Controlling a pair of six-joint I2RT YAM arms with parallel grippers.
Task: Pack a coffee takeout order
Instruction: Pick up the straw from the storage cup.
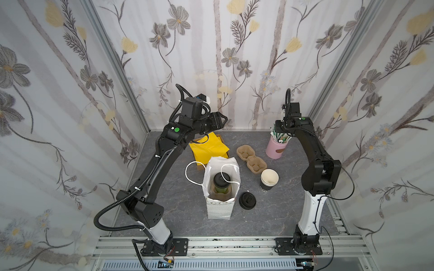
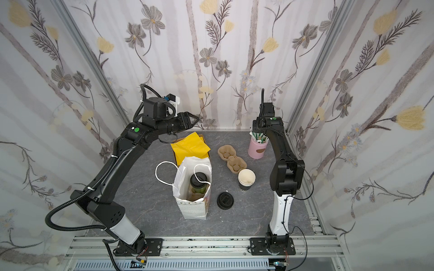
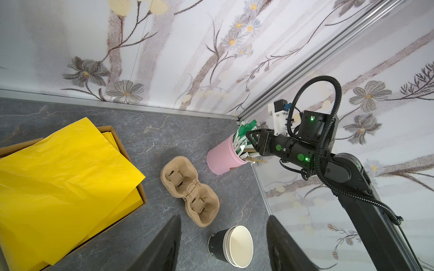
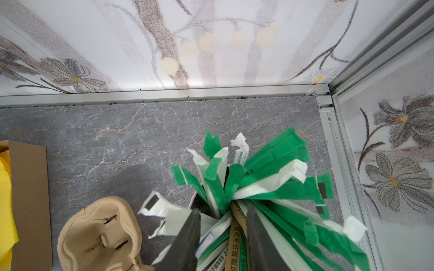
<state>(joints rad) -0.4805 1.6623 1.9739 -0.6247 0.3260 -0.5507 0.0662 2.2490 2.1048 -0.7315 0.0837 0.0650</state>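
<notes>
Robot test cell, probably a lab rather than a real café, floral-print wall panels (image 1: 223,47) in aluminium framing (image 1: 112,54), marble-look tabletop (image 1: 270,211), two robot arms (image 1: 155,162) bolted to a slotted rail (image 1: 230,245), loose cabling (image 1: 95,219), pulp cup carrier (image 1: 251,159) laid out.

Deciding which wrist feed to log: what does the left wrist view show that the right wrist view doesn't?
Only left wrist: stacked cups, the pink holder from outside, and the left gripper, open and empty. Only right wrist: the right gripper close up, fingers apart with straws between. Both: carrier, napkin, box, straws.
</notes>
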